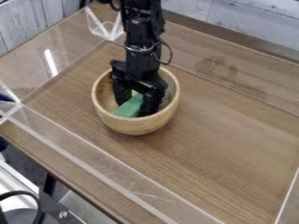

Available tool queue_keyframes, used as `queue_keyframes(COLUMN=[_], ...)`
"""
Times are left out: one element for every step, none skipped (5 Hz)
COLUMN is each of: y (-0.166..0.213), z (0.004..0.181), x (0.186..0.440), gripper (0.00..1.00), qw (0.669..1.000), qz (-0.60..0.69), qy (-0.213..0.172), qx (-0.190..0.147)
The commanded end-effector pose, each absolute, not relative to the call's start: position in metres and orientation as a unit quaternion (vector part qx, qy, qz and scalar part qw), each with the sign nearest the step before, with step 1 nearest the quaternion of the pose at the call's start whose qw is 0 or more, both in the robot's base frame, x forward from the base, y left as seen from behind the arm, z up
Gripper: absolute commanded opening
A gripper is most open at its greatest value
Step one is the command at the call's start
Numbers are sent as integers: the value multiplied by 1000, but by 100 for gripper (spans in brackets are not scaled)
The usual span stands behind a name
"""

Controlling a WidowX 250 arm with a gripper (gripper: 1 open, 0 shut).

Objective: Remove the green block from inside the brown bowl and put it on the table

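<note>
The wood-grain surface [216,144] spreads widest, running well out to the right of the picture. Next in size comes the brown bowl [139,125], upright on it toward the upper left. The black claw [133,98] reaches down into the bowl from the far side, its fingers spread wide; it looks released, with no grip made. Smallest is the green block [129,106], inside the bowl, lying low between the fingers and a little toward the near left, partly hidden by them. Its long axis seems to slant from near left to far right (the fingers cover too much to be certain). The coming move likely turns on that slant: the claw should close across the block's narrow width, clear of the bowl's wall.
</note>
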State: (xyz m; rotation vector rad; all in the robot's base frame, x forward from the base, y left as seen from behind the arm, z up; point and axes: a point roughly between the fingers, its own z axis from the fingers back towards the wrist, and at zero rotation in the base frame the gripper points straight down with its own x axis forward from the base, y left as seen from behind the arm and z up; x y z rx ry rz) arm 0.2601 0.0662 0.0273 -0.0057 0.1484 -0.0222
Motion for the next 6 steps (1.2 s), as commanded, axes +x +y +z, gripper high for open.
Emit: queue_keyframes(y=[69, 67, 63, 60, 52, 40], z=[29, 39, 50, 61, 78, 94], x=[266, 267, 268, 270, 270, 270], gripper=[0, 0, 0, 0, 0, 0], qw=[998, 999, 999, 999, 1000, 999], qz=[-11, -12, -16, -19, -28, -39], qy=[60, 50, 38, 27, 9, -6], qx=[2, 1, -2, -5, -7, -13])
